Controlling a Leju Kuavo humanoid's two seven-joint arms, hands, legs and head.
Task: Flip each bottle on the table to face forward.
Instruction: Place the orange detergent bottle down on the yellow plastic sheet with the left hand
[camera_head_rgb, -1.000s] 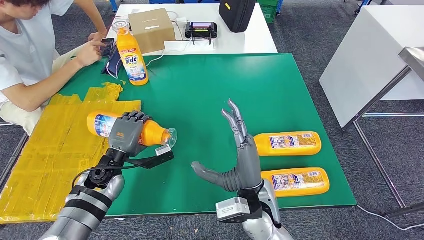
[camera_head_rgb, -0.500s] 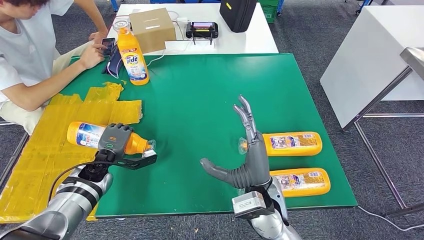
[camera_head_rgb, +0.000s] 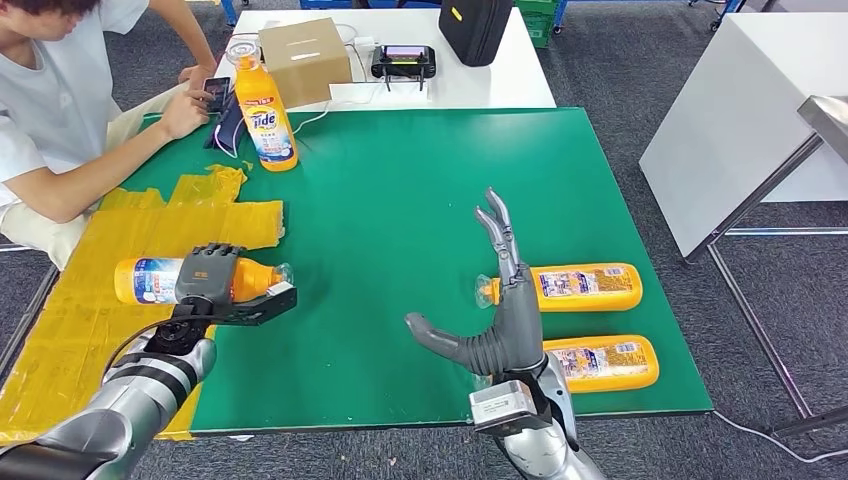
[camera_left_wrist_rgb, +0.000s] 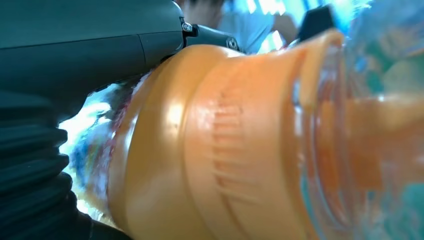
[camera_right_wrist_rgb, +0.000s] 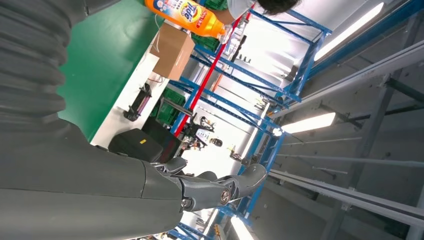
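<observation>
Far left of the head view: yellow sheeting (camera_head_rgb: 120, 290) covers the left strip of the green table (camera_head_rgb: 400, 180). A person (camera_head_rgb: 60, 100) sits at upper left, bent over a phone (camera_head_rgb: 214, 92).

Left hand (camera_head_rgb: 208, 274), lower left of frame: fingers wrapped round an orange bottle (camera_head_rgb: 150, 279) lying on its side above the yellow sheeting, base toward the left edge, clear cap toward the right. Left wrist view shows the same bottle's orange shoulder (camera_left_wrist_rgb: 210, 145) hard against the hand's grey cover.

Upper left: a second orange bottle, labelled Tide (camera_head_rgb: 264, 112), stands upright at the table's far edge, just beside the phone. Behind it, on a white table (camera_head_rgb: 490, 80), a cardboard box (camera_head_rgb: 303, 58) and a black case (camera_head_rgb: 474, 25).

Lower centre: right hand (camera_head_rgb: 500, 320) holds nothing, fingers straight and pointing up the frame, thumb out to the left.

Right of that hand: two more orange bottles lie flat on the green, caps toward the hand. Upper lying bottle (camera_head_rgb: 580, 286) looks just beside the fingers; contact unclear. Lower lying bottle (camera_head_rgb: 605, 361) sits near the table's front edge.
</observation>
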